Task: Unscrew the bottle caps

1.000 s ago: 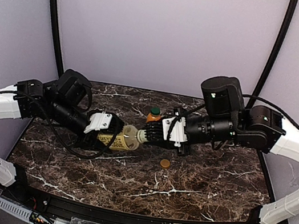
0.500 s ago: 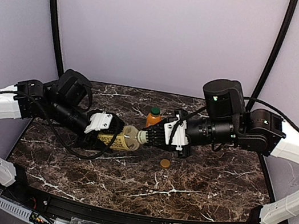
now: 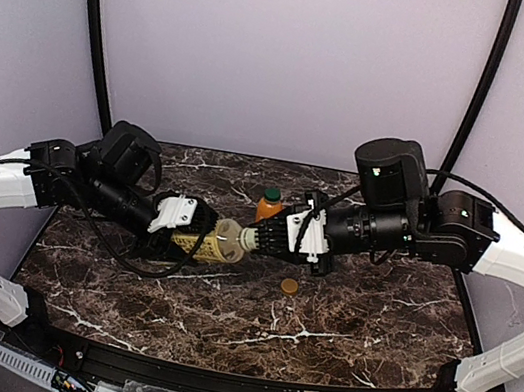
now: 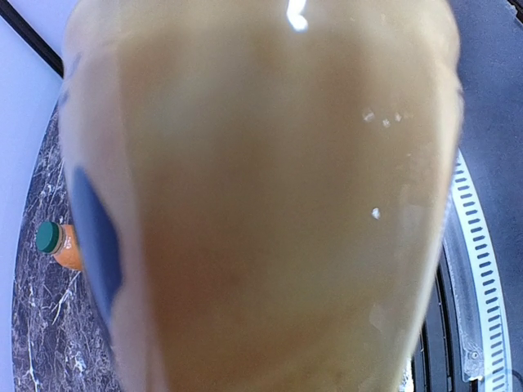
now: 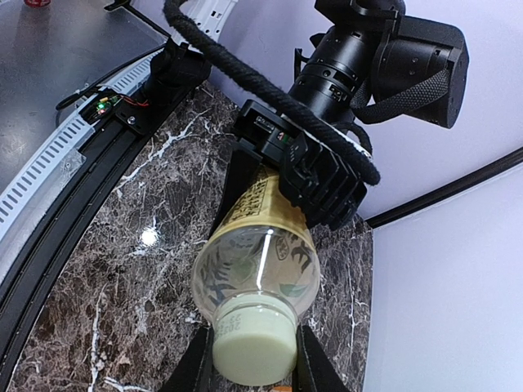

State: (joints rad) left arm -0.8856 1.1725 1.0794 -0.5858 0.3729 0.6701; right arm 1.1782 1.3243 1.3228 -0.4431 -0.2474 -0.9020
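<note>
Your right arm [image 3: 408, 232] has dipped a touch, so the orange bottle [image 3: 267, 211] shows more. Top: left gripper [image 3: 196, 236] clamped on the clear bottle [image 3: 220, 242], held sideways. Left wrist: that bottle fills the frame. Right wrist: right gripper [image 5: 253, 363] pinched on the cream cap [image 5: 253, 347].
</note>
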